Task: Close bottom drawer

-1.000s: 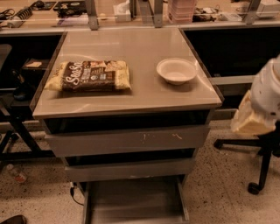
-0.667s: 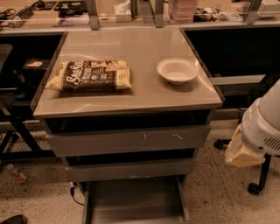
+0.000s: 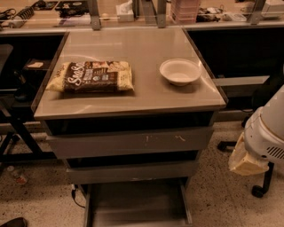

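The bottom drawer point(image 3: 137, 204) is the narrowest grey metal tray, at the foot of the cabinet. It stands pulled far out toward me, with thin side rails and a low front at the frame's bottom edge. Above it are the medium-width drawer point(image 3: 132, 171) and the widest drawer point(image 3: 131, 142) with pale scratch marks, both slightly out. My gripper point(image 3: 243, 160) shows as a pale tan end under the white arm point(image 3: 268, 133) at the right edge. It hangs right of the cabinet, level with the middle drawer, and touches nothing.
On the cabinet top point(image 3: 133, 95) lie a dark snack bag point(image 3: 91, 76) and a white bowl point(image 3: 180, 71). An office chair base point(image 3: 259, 190) stands on the floor at the right. Black table legs point(image 3: 17, 133) stand at the left. A cluttered counter point(image 3: 142, 13) runs behind.
My arm and gripper have come down along the right side of the cabinet, from top-drawer height to middle-drawer height. The drawers have not moved.
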